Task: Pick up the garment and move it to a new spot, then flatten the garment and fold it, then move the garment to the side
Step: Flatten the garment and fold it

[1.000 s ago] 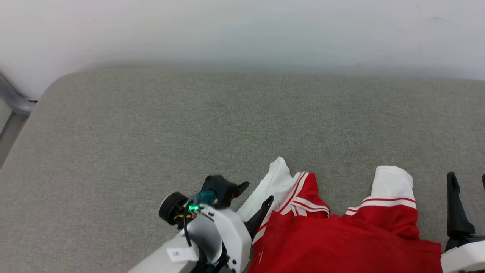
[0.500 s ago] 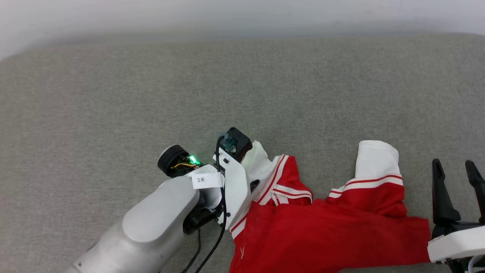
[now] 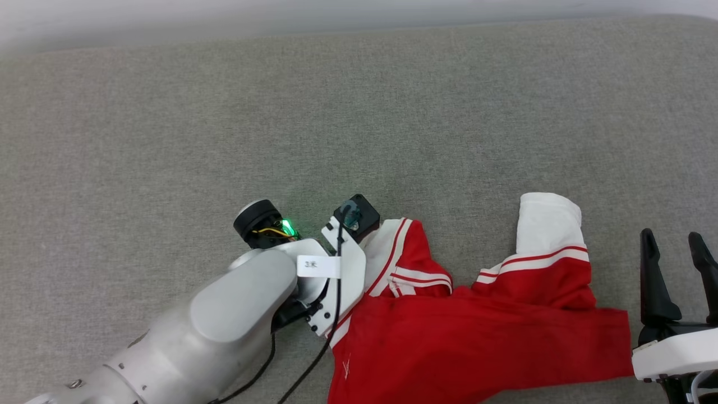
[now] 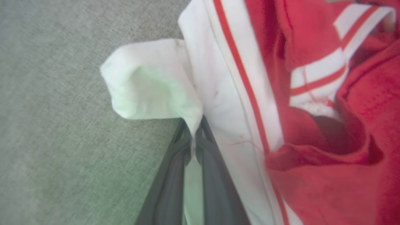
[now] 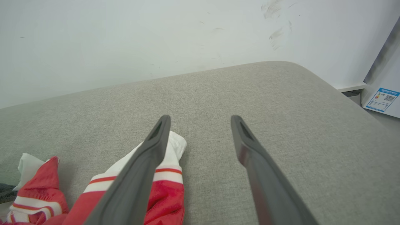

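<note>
fig. left forearm (image 3: 224, 314): pale grey rounded shell, small screws; white wrist bracket (image 3: 350, 275) with paper label (image 3: 318, 266), black cable (image 3: 336, 292), green indicator light (image 3: 288, 228), black camera block (image 3: 359, 212). right jaws: two long dark tapered fingers (image 3: 653, 280), white mount (image 3: 673, 356).

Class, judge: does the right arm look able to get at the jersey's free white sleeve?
Probably yes. The right pincer is open and empty, and the free white sleeve lies on the grey cushion just beside it with nothing between. The left pincer is shut on the other sleeve.
</note>
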